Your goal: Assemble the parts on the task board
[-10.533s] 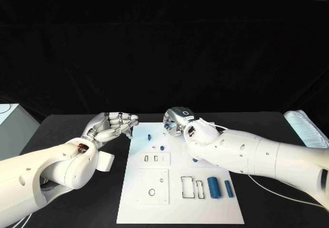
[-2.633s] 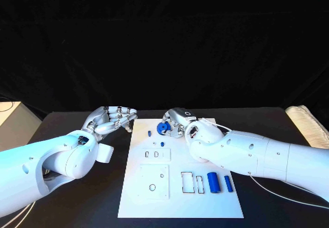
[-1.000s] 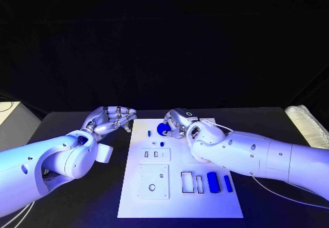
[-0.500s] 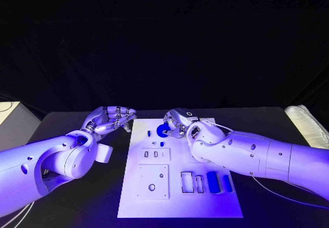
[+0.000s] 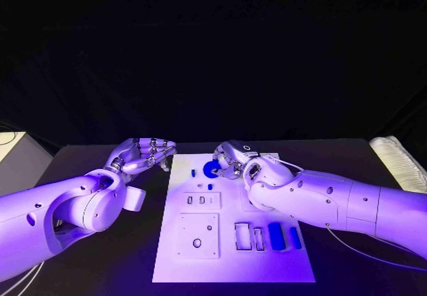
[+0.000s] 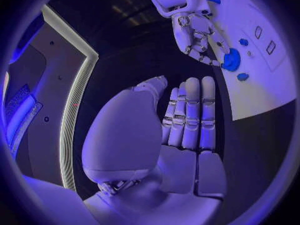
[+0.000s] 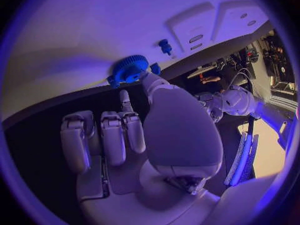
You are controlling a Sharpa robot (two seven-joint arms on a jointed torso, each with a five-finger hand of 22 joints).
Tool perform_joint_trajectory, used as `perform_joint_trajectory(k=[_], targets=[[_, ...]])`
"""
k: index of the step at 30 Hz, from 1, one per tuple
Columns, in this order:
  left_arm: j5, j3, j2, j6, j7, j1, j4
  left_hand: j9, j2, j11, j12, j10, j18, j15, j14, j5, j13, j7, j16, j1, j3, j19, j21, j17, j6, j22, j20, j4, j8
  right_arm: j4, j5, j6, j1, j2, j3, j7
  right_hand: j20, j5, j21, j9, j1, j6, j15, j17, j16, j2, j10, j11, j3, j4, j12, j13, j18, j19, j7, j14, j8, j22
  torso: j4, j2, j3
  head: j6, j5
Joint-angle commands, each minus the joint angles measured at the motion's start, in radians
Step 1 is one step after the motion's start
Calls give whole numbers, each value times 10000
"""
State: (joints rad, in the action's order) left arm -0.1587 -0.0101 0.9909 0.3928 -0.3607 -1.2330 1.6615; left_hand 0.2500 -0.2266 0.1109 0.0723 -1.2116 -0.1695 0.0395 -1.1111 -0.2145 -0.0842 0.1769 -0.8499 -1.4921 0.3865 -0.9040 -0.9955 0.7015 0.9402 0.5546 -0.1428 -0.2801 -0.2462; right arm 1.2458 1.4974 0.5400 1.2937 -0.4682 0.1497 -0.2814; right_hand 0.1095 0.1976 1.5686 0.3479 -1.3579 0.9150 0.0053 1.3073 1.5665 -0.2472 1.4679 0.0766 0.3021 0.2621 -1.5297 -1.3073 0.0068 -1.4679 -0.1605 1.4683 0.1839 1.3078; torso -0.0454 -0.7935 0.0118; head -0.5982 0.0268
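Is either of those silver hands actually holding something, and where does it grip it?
The right hand pinches a blue gear at its toothed rim, over the task board. The left hand holds nothing.

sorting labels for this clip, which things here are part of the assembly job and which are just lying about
Part of the job:
task board
blue gear, touched by the right hand
small blue pegs
two blue cylinders

Lying about:
white ribbed object at the table's right edge
left hand, holding nothing
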Motion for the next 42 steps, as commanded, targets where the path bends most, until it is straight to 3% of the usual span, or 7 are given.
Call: perform_joint_trajectory(k=[1,11,23,29,36,42], targets=[[28,6,-4,-121,-50,-12,20,10,29,2,-34,71,-136,26,60,55,-16,-3,-42,-16,71,77,-52,14,-89,17,3,-11,40,138,-204,-251,-69,-27,41,242,46,5,22,15,39,124,28,2635,43,72,724,25,-28,-2,-104,-2353,-68,-1029,12,1025,54,2630,-5,-3,1,-6,-1],[28,6,9,-115,-36,-12,28,10,29,2,-34,71,-136,26,60,55,-16,-3,-42,-16,71,77,-52,14,-89,17,3,-11,40,356,-415,-442,-92,-110,59,344,-6,-3,22,4,236,302,-30,2635,43,195,824,-35,-94,162,-201,-2442,-68,-1029,76,1025,137,2630,3,-1,-5,-34,-8],[28,6,17,-105,-23,-12,38,23,35,7,-35,82,-136,30,66,54,-16,3,-47,-9,84,92,-67,13,-100,26,0,-15,42,4,-463,-881,-157,106,78,118,-7,0,22,-115,769,61,-9,2635,43,302,740,-2,-312,267,-114,-2365,-68,-1029,30,1025,-16,2630,-26,-8,-10,-29,2],[28,6,33,-93,-18,-12,40,28,36,10,-36,89,-136,31,69,53,-16,7,-49,-6,90,99,-75,13,-108,30,-2,-16,44,-35,-481,-1120,-171,106,87,143,-4,1,22,-119,807,59,-4,2635,43,314,769,1,-324,273,-145,-2393,-68,-1029,28,1025,-19,2630,3,0,-11,-47,-25],[28,6,37,-92,-16,-12,35,28,36,10,-36,89,-136,31,69,53,-16,7,-49,-6,90,99,-75,13,-108,30,-2,-16,44,3,-434,-943,-175,39,94,138,0,7,22,-114,844,114,-3,2635,43,352,807,-4,-328,263,-183,-2428,-68,-1029,40,1025,9,2630,0,0,-4,-51,-9],[28,6,40,-87,-18,-12,15,28,36,10,-36,89,-136,31,69,53,-16,7,-49,-6,90,99,-75,13,-108,30,-2,-16,44,147,-351,-473,-177,-67,95,256,1,9,22,-111,844,141,-4,2635,43,359,826,-9,-327,253,-203,-2445,-68,-1029,46,1025,23,2630,0,-1,7,-35,-21]])
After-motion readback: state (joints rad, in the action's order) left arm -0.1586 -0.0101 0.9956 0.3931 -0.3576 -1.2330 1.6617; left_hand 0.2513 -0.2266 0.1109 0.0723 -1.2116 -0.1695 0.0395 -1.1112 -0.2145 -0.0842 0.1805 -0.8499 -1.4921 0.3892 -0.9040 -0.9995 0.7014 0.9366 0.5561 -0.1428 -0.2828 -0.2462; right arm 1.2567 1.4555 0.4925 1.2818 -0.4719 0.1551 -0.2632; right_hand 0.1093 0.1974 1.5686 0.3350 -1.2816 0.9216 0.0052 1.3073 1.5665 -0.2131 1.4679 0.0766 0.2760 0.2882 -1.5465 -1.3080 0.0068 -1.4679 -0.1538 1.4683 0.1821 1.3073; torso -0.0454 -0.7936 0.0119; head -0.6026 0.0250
